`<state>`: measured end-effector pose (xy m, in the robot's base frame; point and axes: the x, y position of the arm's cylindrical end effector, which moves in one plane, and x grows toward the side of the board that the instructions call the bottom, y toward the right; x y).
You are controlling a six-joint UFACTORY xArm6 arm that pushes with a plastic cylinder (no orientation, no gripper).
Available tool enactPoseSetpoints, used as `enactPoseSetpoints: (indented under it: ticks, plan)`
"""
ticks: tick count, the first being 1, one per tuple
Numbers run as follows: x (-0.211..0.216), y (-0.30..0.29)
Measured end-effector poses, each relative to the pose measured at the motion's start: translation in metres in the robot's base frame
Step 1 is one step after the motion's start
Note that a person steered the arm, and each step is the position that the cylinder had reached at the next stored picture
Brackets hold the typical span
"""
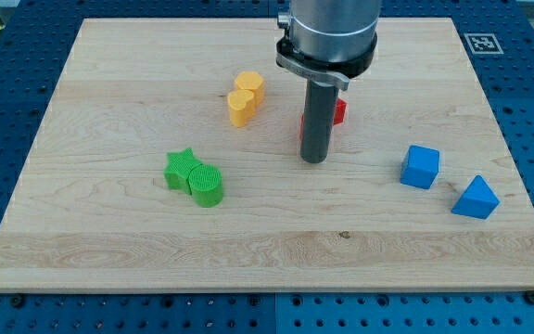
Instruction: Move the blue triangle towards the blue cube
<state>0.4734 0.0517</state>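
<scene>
The blue triangle (476, 198) lies near the board's right edge, toward the view's bottom right. The blue cube (420, 167) sits just up and left of it, a small gap between them. My tip (314, 160) rests on the board near the middle, well to the left of the blue cube and touching neither blue block. The rod stands upright under the arm's silver and black body (330, 32).
A red block (338, 112) is mostly hidden behind the rod. Two yellow blocks (245, 97) sit together at upper middle. A green star (183, 168) and a green cylinder (207, 184) touch at the left. The wooden board (109, 250) lies on a blue perforated table.
</scene>
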Motion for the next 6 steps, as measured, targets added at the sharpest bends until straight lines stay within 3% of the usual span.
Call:
enactPoseSetpoints:
  ticks: [2,4,6]
  plan:
    - [0.062,0.027]
    - [0.110,0.122]
    - [0.124,0.241]
